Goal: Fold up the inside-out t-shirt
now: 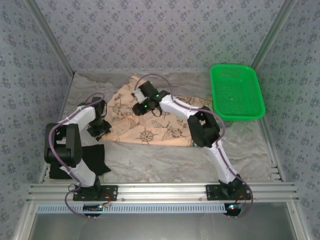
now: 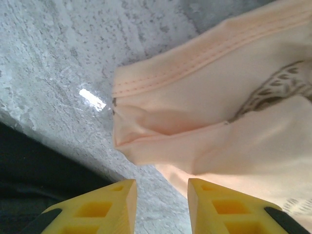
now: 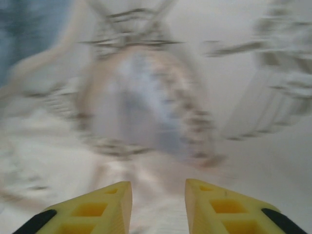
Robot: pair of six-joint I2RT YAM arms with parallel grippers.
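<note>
The inside-out t-shirt (image 1: 150, 127) lies spread on the marble table, peach-tan with dark compass and ship prints. In the left wrist view a stitched hem corner of the t-shirt (image 2: 195, 112) lies just ahead of the yellow fingers (image 2: 107, 204). My left gripper (image 1: 100, 131) (image 2: 161, 187) hovers at the shirt's left edge, open, with bare table between its fingers. My right gripper (image 1: 137, 106) (image 3: 158, 187) hangs over the shirt's upper middle, open. Below it is blurred printed fabric of the t-shirt (image 3: 146, 107), and nothing is held.
A green mesh basket (image 1: 235, 92) stands at the back right. A plain black folded garment (image 1: 75, 165) (image 2: 34, 175) lies at the near left by the left arm's base. Patterned walls close in the table on three sides.
</note>
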